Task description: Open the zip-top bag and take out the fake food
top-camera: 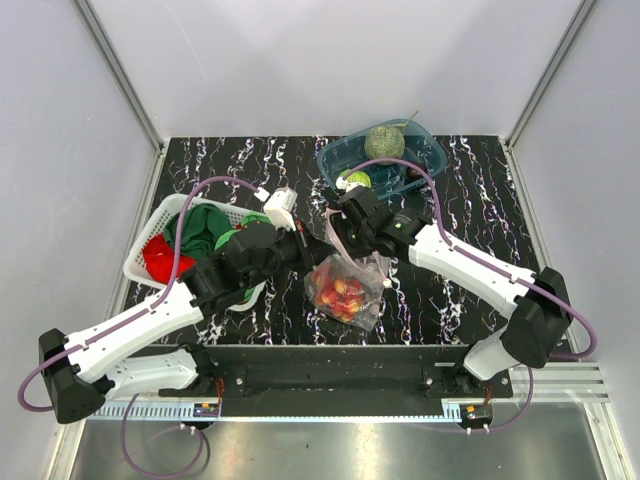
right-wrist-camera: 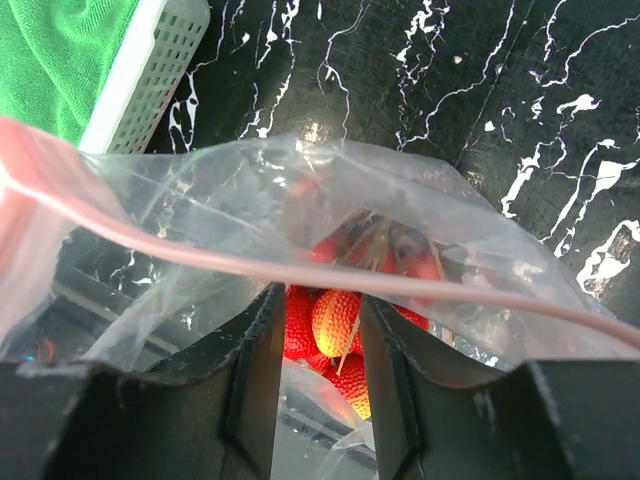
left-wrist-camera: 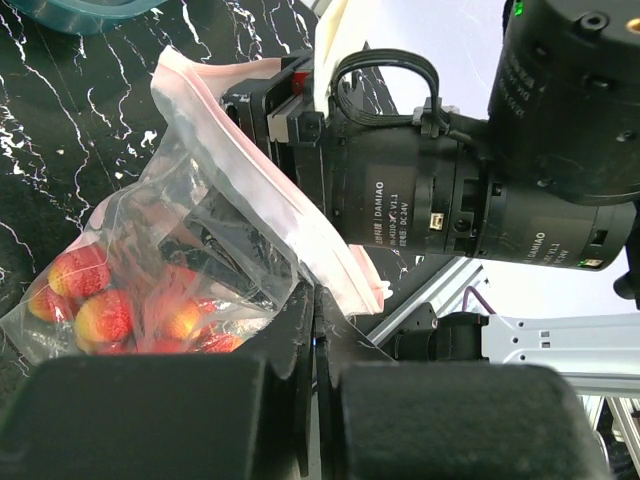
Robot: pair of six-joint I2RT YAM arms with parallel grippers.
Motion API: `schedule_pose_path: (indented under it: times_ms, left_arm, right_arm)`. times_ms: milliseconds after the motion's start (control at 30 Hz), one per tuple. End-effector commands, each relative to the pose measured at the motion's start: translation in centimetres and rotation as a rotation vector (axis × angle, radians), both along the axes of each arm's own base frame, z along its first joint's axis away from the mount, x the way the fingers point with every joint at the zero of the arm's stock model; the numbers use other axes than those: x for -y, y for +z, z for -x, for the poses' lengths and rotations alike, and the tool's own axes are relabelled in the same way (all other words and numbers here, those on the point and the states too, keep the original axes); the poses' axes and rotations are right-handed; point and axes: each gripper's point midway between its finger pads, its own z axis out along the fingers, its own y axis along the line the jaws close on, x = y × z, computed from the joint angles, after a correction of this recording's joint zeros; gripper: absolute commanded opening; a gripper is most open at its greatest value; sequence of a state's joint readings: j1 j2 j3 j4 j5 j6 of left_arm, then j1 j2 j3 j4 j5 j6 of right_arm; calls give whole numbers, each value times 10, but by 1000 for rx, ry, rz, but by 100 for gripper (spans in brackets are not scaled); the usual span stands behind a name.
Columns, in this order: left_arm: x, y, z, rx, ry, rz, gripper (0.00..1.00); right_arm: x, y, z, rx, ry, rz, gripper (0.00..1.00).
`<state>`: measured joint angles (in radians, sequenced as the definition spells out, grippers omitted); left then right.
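A clear zip-top bag [top-camera: 350, 272] with a pink zip strip [right-wrist-camera: 300, 270] is held up just above the middle of the dark marbled table. Red and orange bumpy fake fruits [top-camera: 340, 295] lie heaped in its bottom. My left gripper [top-camera: 318, 250] is shut on the bag's film [left-wrist-camera: 200, 200] at its near lip, the jaws pressed together [left-wrist-camera: 317, 320]. My right gripper [top-camera: 340, 215] stands open at the bag's mouth [right-wrist-camera: 318, 330], with a fruit [right-wrist-camera: 335, 320] showing in the gap beyond its fingers. The zip strip crosses just above those fingers.
A white basket [top-camera: 150, 235] holding green and red cloths stands at the left, close to the left arm. At the back, a blue-green tub [top-camera: 430, 150] holds a yarn-like ball and other items. A small white camera housing sits on each arm.
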<state>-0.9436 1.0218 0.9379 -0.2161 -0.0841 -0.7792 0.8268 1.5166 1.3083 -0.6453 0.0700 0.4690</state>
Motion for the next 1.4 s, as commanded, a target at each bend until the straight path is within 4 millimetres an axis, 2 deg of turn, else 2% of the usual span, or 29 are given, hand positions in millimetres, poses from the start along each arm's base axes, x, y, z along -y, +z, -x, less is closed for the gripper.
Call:
schedule_pose_path:
  times_ms: [0, 100, 200, 467, 567, 667, 867, 1067, 1133, 1200, 1267, 1367]
  left_arm:
    - [5, 21, 4, 42, -25, 58, 0]
    - [6, 20, 2, 41, -24, 60, 0]
    - [9, 22, 2, 43, -30, 64, 0]
    - [15, 24, 2, 40, -45, 65, 0]
    - [16, 23, 3, 36, -46, 66, 0]
    - [17, 26, 4, 39, -50, 71, 0]
    - [20, 24, 4, 32, -52, 69, 0]
    - [30, 15, 2, 16, -67, 48, 0]
    - [31, 14, 1, 16, -66, 44, 0]
    - [33, 15, 2, 18, -70, 45, 0]
    - [34, 12, 1, 14, -71, 40, 0]
    - [36, 8, 0, 7, -68, 40, 0]
  right_arm:
    - [-11, 35, 0, 26, -23, -110, 45]
    - [-17, 64, 6, 10, -72, -227, 45]
    - [-21, 73, 7, -14, -122, -293, 45]
    - [-26, 61, 7, -36, -175, -317, 47]
    - [-23, 49, -3, 9, -176, -270, 48]
    - [-17, 18, -12, 21, -173, -163, 48]
    - [-14, -25, -10, -13, -137, -73, 47]
    - [-8, -49, -2, -54, -125, -37, 49]
    - [-3, -55, 0, -61, -119, -28, 52]
    - [-1, -60, 3, -73, -86, -23, 60]
    - [-5, -65, 5, -90, -54, -36, 64]
    - [-15, -74, 10, -129, -14, -67, 64]
